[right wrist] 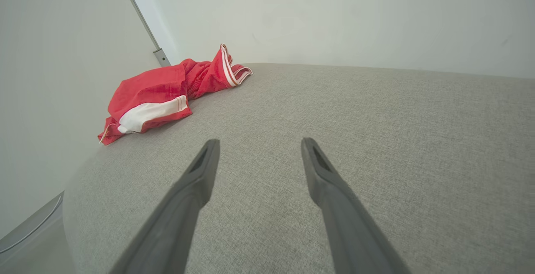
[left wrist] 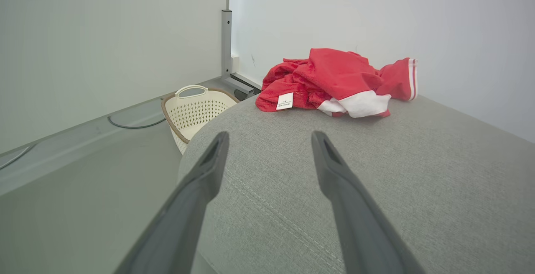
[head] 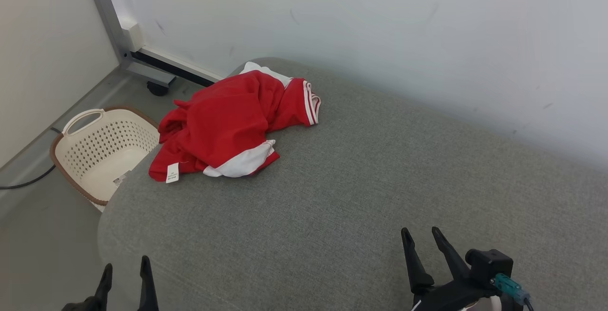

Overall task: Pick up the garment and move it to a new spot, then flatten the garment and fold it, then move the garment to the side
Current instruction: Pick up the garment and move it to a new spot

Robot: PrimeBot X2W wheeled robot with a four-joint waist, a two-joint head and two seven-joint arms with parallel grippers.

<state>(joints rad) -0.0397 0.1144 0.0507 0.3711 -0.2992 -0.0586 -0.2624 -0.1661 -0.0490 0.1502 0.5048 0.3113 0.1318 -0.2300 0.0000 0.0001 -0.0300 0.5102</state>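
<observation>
the left arm's two dark fingers [left wrist: 200, 186] rose from the bottom edge, spread wide apart with nothing between them, their tips hanging over the near end of a grey cushion [left wrist: 418, 173]. well beyond them, a red garment [left wrist: 334, 77] with white panels lay crumpled in a heap at the cushion's far end, close to the pale wall [left wrist: 418, 23]. a small white tag [left wrist: 284, 101] showed on its near left edge, and a striped cuff stuck out to the right. a cream basket [left wrist: 196, 111] with a brown rim stood on the floor [left wrist: 83, 190] just beside the cushion's left edge. a dark cable [left wrist: 133, 126] curved along the floor behind it, and a grey metal post [left wrist: 226, 44] stood upright in the corner.
</observation>
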